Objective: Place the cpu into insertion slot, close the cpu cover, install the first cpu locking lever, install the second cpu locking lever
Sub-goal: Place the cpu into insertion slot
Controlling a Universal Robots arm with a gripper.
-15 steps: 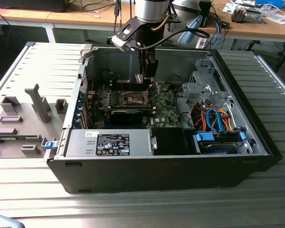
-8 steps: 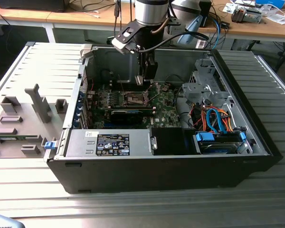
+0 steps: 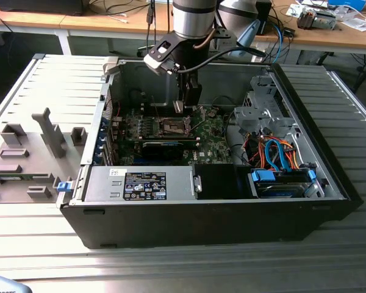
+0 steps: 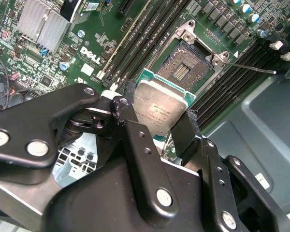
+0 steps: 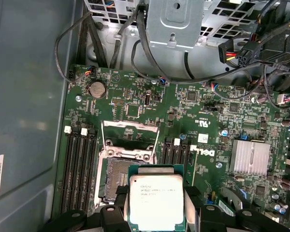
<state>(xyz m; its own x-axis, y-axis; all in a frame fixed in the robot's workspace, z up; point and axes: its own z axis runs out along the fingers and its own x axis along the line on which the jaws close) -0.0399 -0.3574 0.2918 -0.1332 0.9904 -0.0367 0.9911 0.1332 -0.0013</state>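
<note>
**Processor placement, approach over the motherboard.** Hazards, as judged from this position: the memory slots (image 5: pixel 79 169) run close alongside the insertion slot (image 5: pixel 117 170), so a sideways error in lowering could set a corner of the cpu (image 5: pixel 156 203) on their plastic ends instead of inside the insertion slot. The insertion slot itself lies open with its contact field bare. A chip that arrives tilted, or turned out of register with the insertion slot, would probably bend contacts or seat crooked. The cpu cover (image 5: pixel 130 131) stands raised at the edge of the insertion slot farthest from the chip, and a thin locking lever (image 4: pixel 251 67) juts outward beside the insertion slot. Either could snag the linkage if the arm travelled too low. A slackening grip is a further risk, since the chip is carried by its edges alone. The end effector (image 5: pixel 156 193) has its two black fingers (image 4: pixel 128 121) drawn in to the width of the chip. They clamp the cpu by two opposite edges, with its silvery metal top facing the wrist cameras. In both wrist views the cpu hangs above the insertion slot, apart from it, overlapping one edge and not yet seated. In the exterior view the end effector (image 3: pixel 186 101) hovers just over the insertion slot, within the open computer case (image 3: pixel 201 220).
</note>
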